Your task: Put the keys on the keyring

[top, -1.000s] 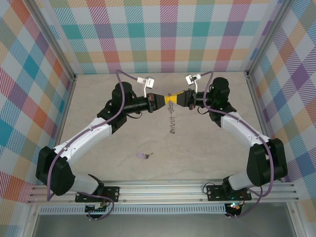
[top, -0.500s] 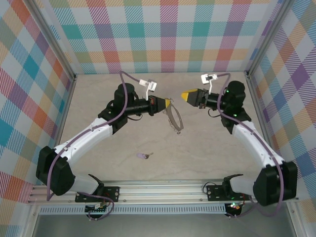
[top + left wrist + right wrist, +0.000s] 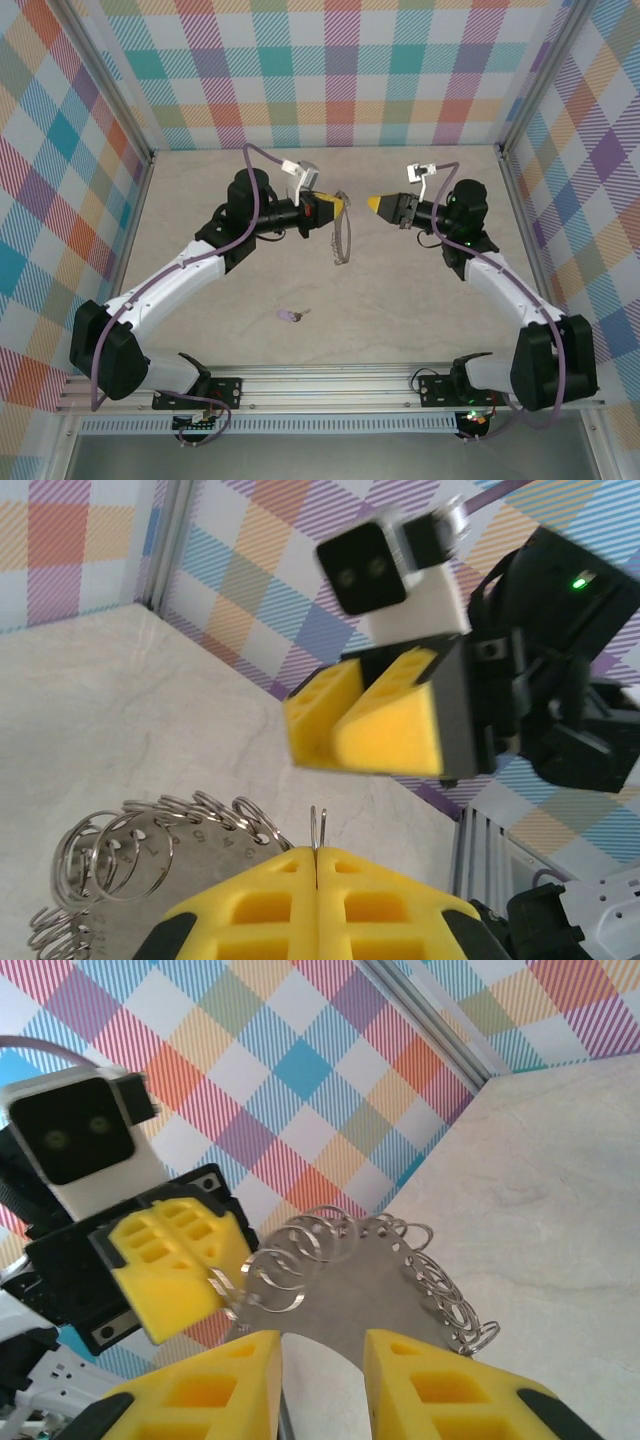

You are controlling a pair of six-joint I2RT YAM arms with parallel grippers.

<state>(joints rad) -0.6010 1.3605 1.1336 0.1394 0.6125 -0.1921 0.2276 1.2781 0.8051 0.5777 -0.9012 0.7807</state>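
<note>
The keyring point(image 3: 343, 240), a thin grey hoop fringed with silvery wire loops, hangs edge-on above the table from my left gripper point(image 3: 339, 206). In the left wrist view the left gripper point(image 3: 317, 852) is shut on one small wire loop point(image 3: 318, 825), and the keyring point(image 3: 120, 865) spreads to the lower left. My right gripper point(image 3: 373, 203) faces it a short way to the right, open and holding nothing. The right wrist view has the right gripper point(image 3: 322, 1345) just short of the keyring point(image 3: 375, 1285). The lilac-headed key point(image 3: 290, 315) lies on the table, well in front of both grippers.
The beige table point(image 3: 420, 300) is enclosed by checked walls, with an aluminium rail point(image 3: 330, 385) along the near edge. Both arms reach toward the back middle. The key lies alone between the arm bases.
The right gripper let go of the keyring, opened and drew back to the right. The keyring now hangs from the left gripper alone and has swung a little left.
</note>
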